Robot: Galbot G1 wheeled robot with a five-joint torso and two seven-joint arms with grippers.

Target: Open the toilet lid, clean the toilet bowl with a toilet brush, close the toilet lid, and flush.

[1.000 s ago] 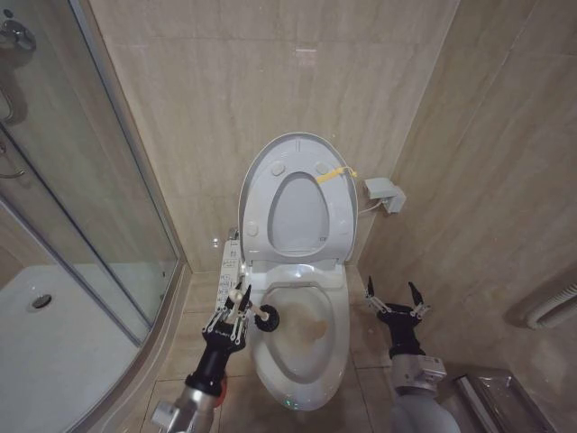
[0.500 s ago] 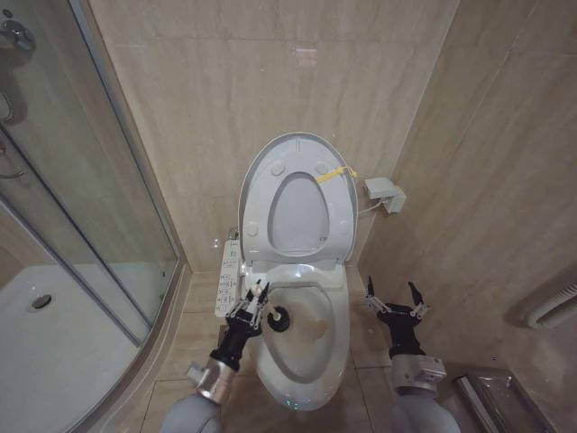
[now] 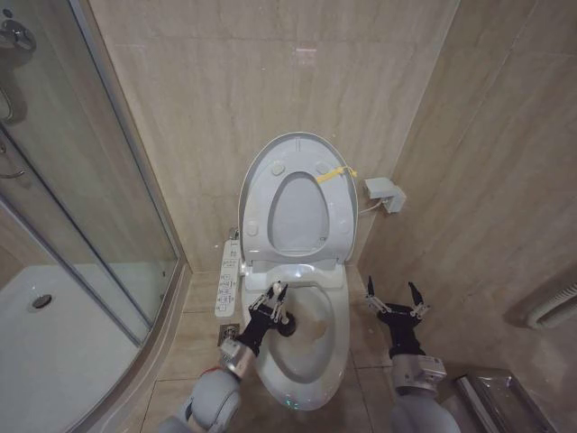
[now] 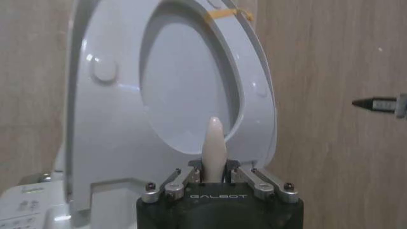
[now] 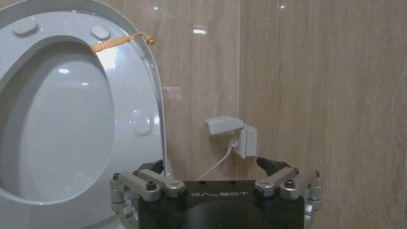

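From my head camera, the toilet lid (image 3: 296, 203) is standing raised against the back wall, its long axis running upright and its yellow strap (image 3: 335, 172) sitting at the upper right edge. The seat ring (image 3: 270, 216) is lying flat against it, bumper pads facing me. Below, the toilet bowl (image 3: 302, 338) is running lengthwise from the wall toward me, narrow end nearest, with a brownish stain inside. My left tool (image 3: 270, 305) is reaching over the bowl's left rim and clamping the toilet brush (image 3: 285, 322); the dark bristle head is sitting just inside the rim at the bowl's upper left, pointing toward the stained middle. The white button panel (image 3: 229, 277) is mounted on the toilet seat's left side, above the floor. My right tool (image 3: 395, 302) is hanging beside the bowl's right side, above the floor tiles, fingers spread wide and gripping nothing. A small wall box (image 3: 384, 194) is sitting on the right wall beside the lid.

From my left wrist camera, the brush's white handle (image 4: 212, 148) is sticking up between my closed fingers (image 4: 182, 177), its tapered tip pointing away from the tool toward the raised lid (image 4: 95, 129).

From my right wrist camera, my fingers (image 5: 145, 184) are standing well apart, framing the wall box, with the lid's edge (image 5: 137, 95) and its strap (image 5: 121, 42) off to the left.
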